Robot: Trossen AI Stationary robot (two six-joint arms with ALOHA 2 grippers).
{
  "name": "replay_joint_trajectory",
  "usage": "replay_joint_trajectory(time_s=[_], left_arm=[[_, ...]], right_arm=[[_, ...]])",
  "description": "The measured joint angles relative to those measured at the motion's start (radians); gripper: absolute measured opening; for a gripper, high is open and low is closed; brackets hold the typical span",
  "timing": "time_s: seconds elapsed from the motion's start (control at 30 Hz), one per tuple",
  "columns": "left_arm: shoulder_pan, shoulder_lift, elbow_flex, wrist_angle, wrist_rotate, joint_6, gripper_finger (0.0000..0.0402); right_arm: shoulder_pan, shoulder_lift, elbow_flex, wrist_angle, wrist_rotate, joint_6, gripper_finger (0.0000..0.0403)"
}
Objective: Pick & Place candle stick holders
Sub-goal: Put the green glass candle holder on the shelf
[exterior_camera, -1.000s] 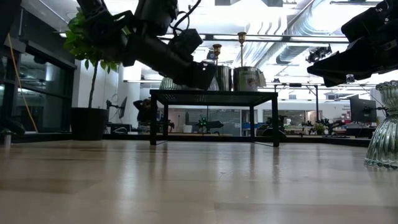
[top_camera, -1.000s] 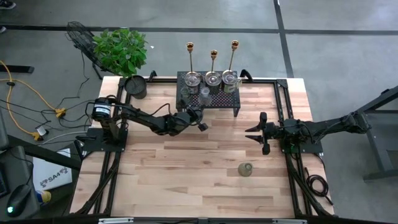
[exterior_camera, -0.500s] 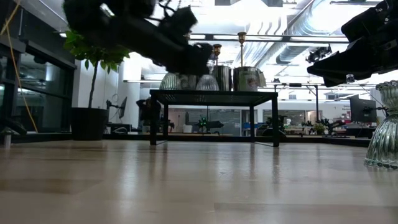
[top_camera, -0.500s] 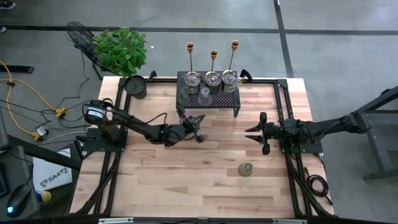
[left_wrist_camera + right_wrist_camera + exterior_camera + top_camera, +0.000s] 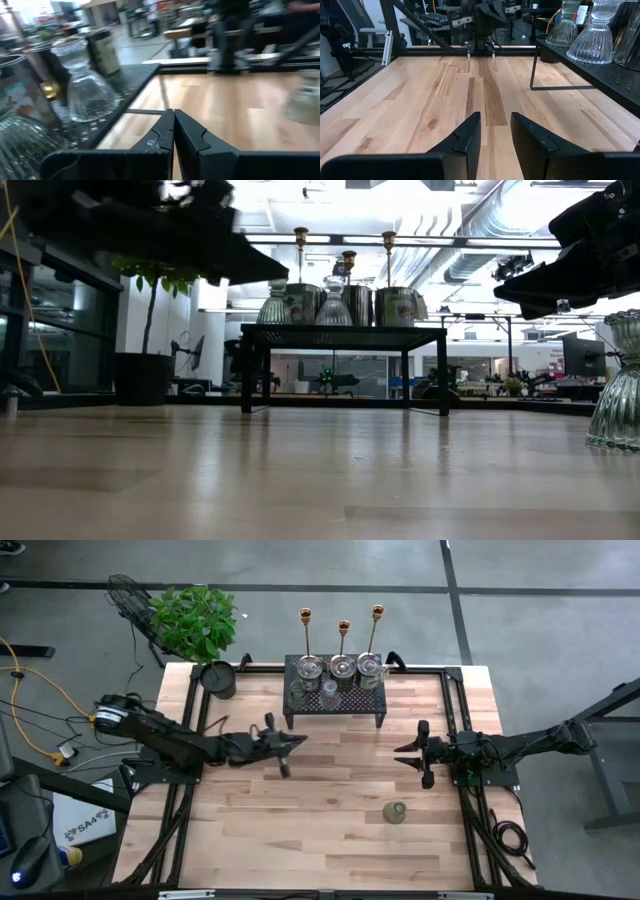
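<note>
Three slim gold candlesticks (image 5: 343, 638) stand along the far edge of the black mesh rack (image 5: 335, 705). Several squat silvery and glass cups (image 5: 330, 675) stand on the rack in front of them; a clear glass one shows in the left wrist view (image 5: 82, 82). One greenish glass cup (image 5: 395, 812) stands by its base on the table at the near right and shows in the low view (image 5: 620, 385). My left gripper (image 5: 295, 740) is shut and empty, left of and nearer than the rack. My right gripper (image 5: 410, 753) is open and empty, above the table right of the rack.
A round black pot (image 5: 218, 680) stands at the table's far left corner, with a leafy plant (image 5: 193, 620) behind it. Black frame rails (image 5: 455, 710) run along the table's sides. Bare wood (image 5: 320, 830) lies between the arms and the near edge.
My left gripper has drawn back from the rack's near left side toward the table's left edge, its arm folding back with it. The cups on the rack and the glass cup on the table stay where they were.
</note>
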Motion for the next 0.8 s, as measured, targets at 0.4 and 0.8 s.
replay_joint_trajectory(time_s=[0.4,0.8], left_arm=[[0.040,-0.193,-0.280,0.179,0.213,-0.084,0.0000],[0.124,-0.195,-0.436,0.462,0.344,-0.106,0.0000]], right_arm=[[0.000,0.002,0.000,0.000,0.000,0.000,0.0099],[0.000,0.002,0.000,0.000,0.000,0.000,0.0099]])
